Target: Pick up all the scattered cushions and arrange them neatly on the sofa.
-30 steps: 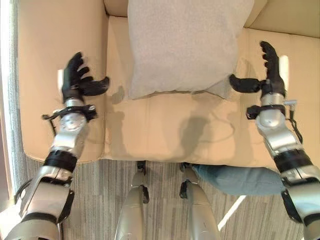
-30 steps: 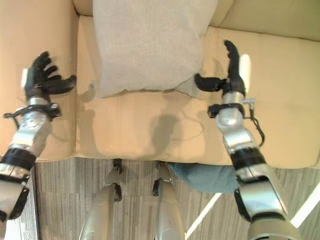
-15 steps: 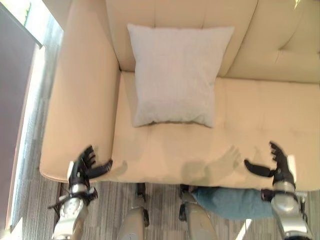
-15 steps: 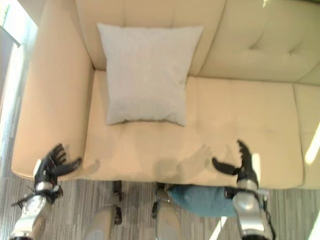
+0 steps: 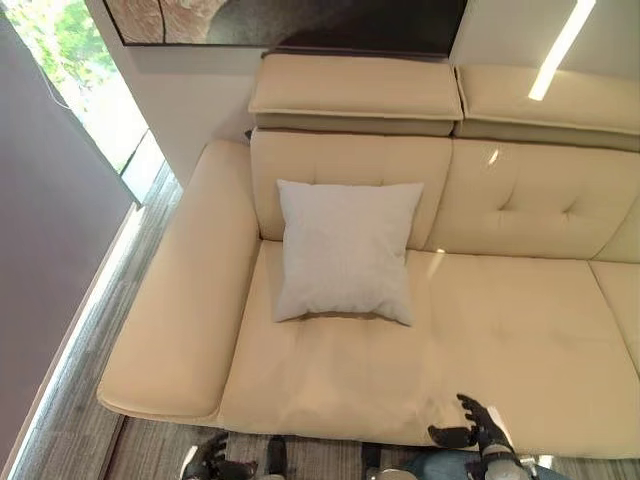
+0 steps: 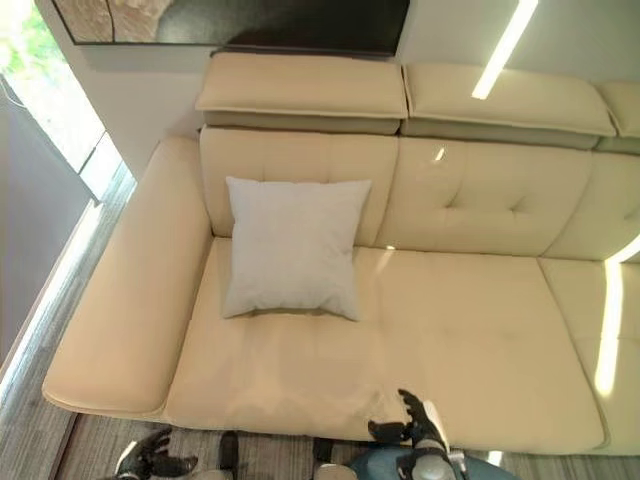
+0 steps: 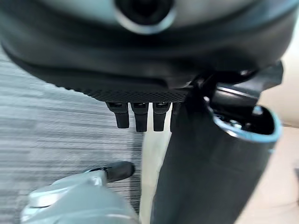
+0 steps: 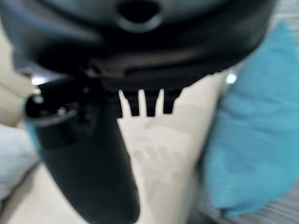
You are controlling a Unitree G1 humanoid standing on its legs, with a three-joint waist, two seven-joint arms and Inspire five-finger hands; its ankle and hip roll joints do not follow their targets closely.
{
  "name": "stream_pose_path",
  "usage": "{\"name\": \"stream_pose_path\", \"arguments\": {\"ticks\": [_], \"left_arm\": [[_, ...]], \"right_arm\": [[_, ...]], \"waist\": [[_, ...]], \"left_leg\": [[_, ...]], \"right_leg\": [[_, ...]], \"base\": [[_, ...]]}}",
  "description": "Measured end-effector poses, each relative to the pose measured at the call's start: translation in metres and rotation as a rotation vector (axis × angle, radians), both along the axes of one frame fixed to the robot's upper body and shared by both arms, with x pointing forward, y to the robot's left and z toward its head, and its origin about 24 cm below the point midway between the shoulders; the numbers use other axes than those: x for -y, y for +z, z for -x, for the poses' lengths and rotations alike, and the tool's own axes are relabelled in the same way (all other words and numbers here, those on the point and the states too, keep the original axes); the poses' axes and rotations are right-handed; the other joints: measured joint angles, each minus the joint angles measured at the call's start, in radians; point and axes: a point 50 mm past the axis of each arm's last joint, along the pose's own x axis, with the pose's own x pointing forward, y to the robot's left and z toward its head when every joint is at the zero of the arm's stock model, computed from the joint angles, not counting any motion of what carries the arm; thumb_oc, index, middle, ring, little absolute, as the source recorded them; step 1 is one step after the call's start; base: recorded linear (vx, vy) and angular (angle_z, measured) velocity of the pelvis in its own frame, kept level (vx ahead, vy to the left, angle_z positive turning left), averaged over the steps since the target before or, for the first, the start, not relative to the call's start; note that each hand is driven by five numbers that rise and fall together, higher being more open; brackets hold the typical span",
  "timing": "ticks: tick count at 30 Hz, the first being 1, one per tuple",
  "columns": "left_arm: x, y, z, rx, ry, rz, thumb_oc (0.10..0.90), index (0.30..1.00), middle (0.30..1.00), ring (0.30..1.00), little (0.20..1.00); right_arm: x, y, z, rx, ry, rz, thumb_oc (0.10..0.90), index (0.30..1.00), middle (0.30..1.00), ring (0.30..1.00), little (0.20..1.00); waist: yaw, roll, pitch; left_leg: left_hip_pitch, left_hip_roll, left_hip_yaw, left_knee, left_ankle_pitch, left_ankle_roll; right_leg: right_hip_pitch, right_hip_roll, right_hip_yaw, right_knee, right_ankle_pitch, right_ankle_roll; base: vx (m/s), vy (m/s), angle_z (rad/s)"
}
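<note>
Down at the front edge of the sofa (image 5: 330, 390), my right hand (image 5: 478, 430) hangs with its fingers spread and the thumb out to the side, grasping nothing. My left hand (image 5: 212, 462) is lower, over the grey striped floor (image 5: 60, 440) in front of the armrest (image 5: 175, 300), and its fingers are also released and hold nothing. Just beside my right hand, on the floor against the sofa front, lies a blue cushion (image 8: 247, 121); it is apart from my fingers. Farther away, a light grey cushion (image 5: 345, 250) stands on the seat and leans upright against the backrest (image 5: 350, 160), near the armrest. Behind the sofa there is a wall (image 5: 70, 70).
</note>
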Motion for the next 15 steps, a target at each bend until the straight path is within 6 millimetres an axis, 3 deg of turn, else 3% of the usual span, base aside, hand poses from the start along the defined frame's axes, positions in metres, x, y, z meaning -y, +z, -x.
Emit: {"name": "stream_pose_path", "arguments": {"ticks": [2, 4, 5, 6, 7, 8, 10, 12, 15], "left_arm": [[0.001, -0.001, -0.005, -0.01, -0.029, -0.014, 0.8, 0.9, 0.9, 0.9, 0.9], [0.003, -0.002, -0.008, -0.024, -0.044, -0.017, 0.8, 0.9, 0.9, 0.9, 0.9], [0.002, -0.003, -0.007, -0.031, -0.043, -0.018, 0.8, 0.9, 0.9, 0.9, 0.9], [0.002, -0.004, -0.007, -0.036, -0.042, -0.018, 0.8, 0.9, 0.9, 0.9, 0.9], [0.003, -0.004, -0.01, -0.036, -0.033, -0.017, 0.8, 0.9, 0.9, 0.9, 0.9], [0.004, -0.005, -0.007, -0.042, -0.024, -0.011, 0.8, 0.9, 0.9, 0.9, 0.9], [0.012, -0.007, -0.005, -0.055, -0.05, 0.003, 0.8, 0.9, 0.9, 0.9, 0.9], [0.015, -0.004, -0.017, -0.021, -0.083, -0.001, 0.8, 0.9, 0.9, 0.9, 0.9], [0.016, -0.002, -0.028, -0.003, -0.106, -0.005, 0.8, 0.9, 0.9, 0.9, 0.9]], "right_arm": [[0.004, -0.005, 0.009, -0.047, -0.017, 0.009, 0.8, 0.9, 0.9, 0.9, 0.9], [0.007, -0.008, 0.015, -0.083, -0.03, 0.015, 0.8, 0.9, 0.9, 0.9, 0.9], [0.006, -0.011, 0.021, -0.106, -0.032, 0.013, 0.8, 0.9, 0.9, 0.9, 0.9], [0.006, -0.012, 0.023, -0.116, -0.033, 0.012, 0.8, 0.9, 0.9, 0.9, 0.9], [0.004, -0.014, 0.026, -0.132, -0.028, 0.009, 0.8, 0.9, 0.9, 0.9, 0.9], [0.006, -0.012, 0.025, -0.125, -0.023, 0.014, 0.8, 0.9, 0.9, 0.9, 0.9], [0.013, -0.009, 0.023, -0.125, -0.018, 0.036, 0.8, 0.9, 0.9, 0.9, 0.9], [0.01, -0.014, 0.028, -0.165, -0.018, 0.031, 0.8, 0.9, 0.9, 0.9, 0.9], [0.0, -0.021, 0.031, -0.207, -0.02, 0.013, 0.8, 0.9, 0.9, 0.9, 0.9]], "waist": [[-0.002, 0.007, -0.006], [-0.006, 0.019, -0.018], [-0.008, 0.01, -0.032], [-0.01, 0.002, -0.035], [-0.021, -0.035, -0.032], [-0.03, -0.043, -0.037], [-0.062, -0.005, -0.062], [-0.063, -0.023, -0.075], [-0.062, -0.071, -0.064]], "left_leg": [[-0.014, 0.002, -0.005, 0.034, -0.01, 0.007], [-0.03, 0.005, -0.024, 0.047, -0.034, -0.014], [-0.031, -0.001, -0.023, 0.038, -0.071, -0.045], [-0.029, -0.008, -0.025, 0.052, -0.088, -0.043], [-0.054, -0.059, -0.043, 0.215, -0.134, -0.013], [-0.047, -0.087, -0.051, 0.306, -0.166, 0.012], [-0.014, -0.088, -0.048, 0.258, -0.217, 0.025], [0.016, -0.11, -0.047, 0.143, -0.178, 0.052], [0.017, -0.16, -0.044, 0.103, -0.132, 0.075]], "right_leg": [[0.001, 0.006, 0.003, 0.003, -0.007, -0.015], [-0.008, 0.009, 0.003, 0.025, -0.012, -0.026], [-0.014, -0.001, 0.001, 0.021, -0.011, -0.039], [-0.015, -0.014, 0.006, 0.014, -0.015, -0.043], [-0.016, -0.057, 0.004, 0.001, 0.02, -0.06], [-0.007, -0.066, 0.016, 0.002, 0.018, -0.05], [-0.015, -0.048, 0.013, 0.013, 0.016, -0.032], [-0.057, -0.07, 0.031, 0.037, 0.015, -0.01], [-0.09, -0.107, 0.052, 0.038, 0.049, 0.022]], "base": [[-0.17, 0.038, 0.05], [-0.14, 0.097, 0.06], [-0.17, 0.161, 0.0], [-0.16, 0.175, -0.05], [-0.17, 0.18, -0.18], [-0.19, 0.178, -0.25], [-0.22, 0.19, -0.05], [-0.24, 0.195, 0.03], [-0.34, 0.145, -0.07]]}}
